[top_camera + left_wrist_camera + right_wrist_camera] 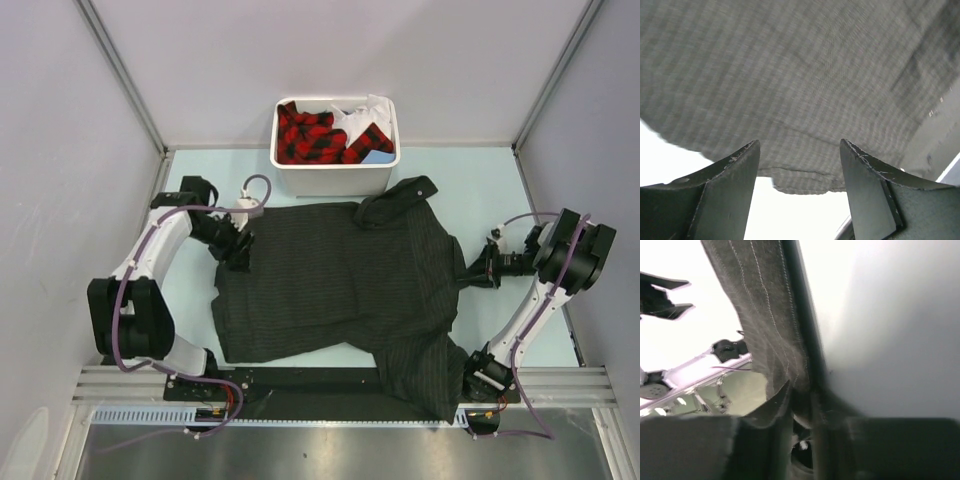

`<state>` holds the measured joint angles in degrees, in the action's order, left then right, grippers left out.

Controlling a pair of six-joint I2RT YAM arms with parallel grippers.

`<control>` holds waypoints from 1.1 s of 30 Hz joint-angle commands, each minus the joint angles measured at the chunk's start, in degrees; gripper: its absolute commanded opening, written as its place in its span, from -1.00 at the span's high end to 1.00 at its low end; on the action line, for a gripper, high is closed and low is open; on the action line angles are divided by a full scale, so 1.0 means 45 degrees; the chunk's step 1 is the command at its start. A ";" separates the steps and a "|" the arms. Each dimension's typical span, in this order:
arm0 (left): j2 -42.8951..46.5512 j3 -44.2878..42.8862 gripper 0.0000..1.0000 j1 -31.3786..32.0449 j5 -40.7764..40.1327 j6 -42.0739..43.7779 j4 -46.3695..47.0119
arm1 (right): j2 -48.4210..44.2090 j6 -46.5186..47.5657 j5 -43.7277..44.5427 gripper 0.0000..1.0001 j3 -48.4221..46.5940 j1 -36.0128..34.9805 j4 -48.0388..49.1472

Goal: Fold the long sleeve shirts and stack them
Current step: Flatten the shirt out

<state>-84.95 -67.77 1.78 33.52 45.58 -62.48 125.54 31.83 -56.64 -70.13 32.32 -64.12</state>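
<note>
Only the right wrist view shows fingers [762,450] pinching shirt [765,315].

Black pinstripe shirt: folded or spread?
Spread. The shirt lies open across the table, one sleeve by the bin, one corner over the near rail.

right tool [802,410] blurred, shirt [790,75] cropped

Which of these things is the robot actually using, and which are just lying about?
In use:
black pinstriped shirt
right gripper, shut on its edge
left gripper, open at its other side

Lying about for now:
white bin
red checked cloth in it
</note>
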 commanded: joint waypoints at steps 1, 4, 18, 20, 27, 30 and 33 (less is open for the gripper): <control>-0.0380 -0.1111 -0.40 -0.0298 0.0618 -0.0715 0.0680 | -0.0062 0.0736 0.0320 0.99 -0.0119 0.0181 0.0228; -0.0693 -0.1210 -0.40 -0.0298 0.0676 -0.0910 0.0915 | -0.0610 0.1206 0.1001 1.00 -0.0178 0.1155 -0.0496; -0.2645 -0.2185 -0.40 -0.0298 0.0676 -0.1321 0.1697 | -0.3521 0.3141 0.4579 -0.28 0.0044 0.1783 -0.2041; -0.3092 -0.2868 -0.42 -0.0298 0.0832 -0.1321 0.1716 | -0.3638 0.3063 0.4540 -0.65 -0.1071 0.1687 -0.1963; -0.4713 -0.4975 -0.47 -0.0318 0.0989 -0.1652 0.2750 | -0.4478 0.1737 0.3388 -0.71 -0.4239 -0.1686 0.1001; -0.5474 -0.5621 -0.48 -0.0298 0.0737 -0.2159 0.3569 | -0.4402 0.1266 0.4360 -0.74 -0.4629 -0.4219 0.2975; -0.6043 -0.6051 -0.48 -0.0298 0.0520 -0.2299 0.4955 | -0.3505 0.0798 0.4773 -0.74 -0.5371 -0.5905 0.4187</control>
<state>-108.92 -90.70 0.67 35.11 37.43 -48.66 107.35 38.87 -37.17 -90.65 15.55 -54.30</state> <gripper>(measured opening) 0.738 0.871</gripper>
